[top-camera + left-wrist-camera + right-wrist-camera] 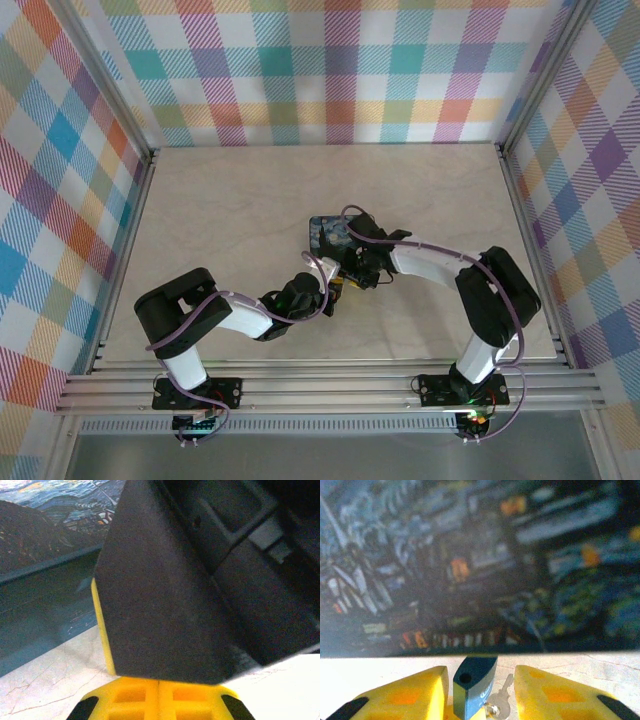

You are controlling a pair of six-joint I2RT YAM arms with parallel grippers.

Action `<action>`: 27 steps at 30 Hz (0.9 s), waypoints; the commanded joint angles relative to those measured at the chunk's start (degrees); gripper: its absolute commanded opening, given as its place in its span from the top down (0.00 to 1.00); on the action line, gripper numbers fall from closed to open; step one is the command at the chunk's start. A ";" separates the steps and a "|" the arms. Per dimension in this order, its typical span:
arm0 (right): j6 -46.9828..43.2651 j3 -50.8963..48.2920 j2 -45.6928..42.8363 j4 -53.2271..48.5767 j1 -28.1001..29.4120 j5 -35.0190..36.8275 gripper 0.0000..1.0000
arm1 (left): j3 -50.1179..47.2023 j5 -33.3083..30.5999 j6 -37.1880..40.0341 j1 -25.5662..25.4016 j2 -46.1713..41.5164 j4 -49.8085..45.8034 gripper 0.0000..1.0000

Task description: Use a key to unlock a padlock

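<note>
**Square the grip before we twist the key**

In our right claw (480, 676), fingers parted, the padlock (472, 682) stands close to one pad. At the other pad there is a gap, where a silvery key (504, 696) lies. We judge we should close squarely on its body before any twist. On our left claw (159, 695) the pads meet; whether they pinch anything we cannot tell. Just beyond the right claw's tips rises the painted tin (480, 565).

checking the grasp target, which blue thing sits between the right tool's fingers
The tiny blue padlock; the starry painted tin lies beyond the right tool.
</note>
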 commanded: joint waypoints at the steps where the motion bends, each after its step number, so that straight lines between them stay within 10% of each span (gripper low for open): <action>1: -0.12 1.47 0.85 -0.86 0.52 -0.70 0.65 | -0.22 1.12 -0.85 0.18 -0.86 1.78 1.00; 14: -0.30 0.96 0.51 -1.86 0.48 -0.33 1.00 | -0.40 1.77 -1.04 0.18 -0.98 2.04 1.00; 20: -1.05 -0.22 -1.87 -2.02 0.28 0.28 1.00 | -1.03 0.41 -1.22 0.18 -2.52 0.45 1.00; 27: -5.00 -5.01 -6.15 1.01 -2.67 -3.29 1.00 | -3.39 -1.21 -1.82 0.27 -7.67 -3.81 0.67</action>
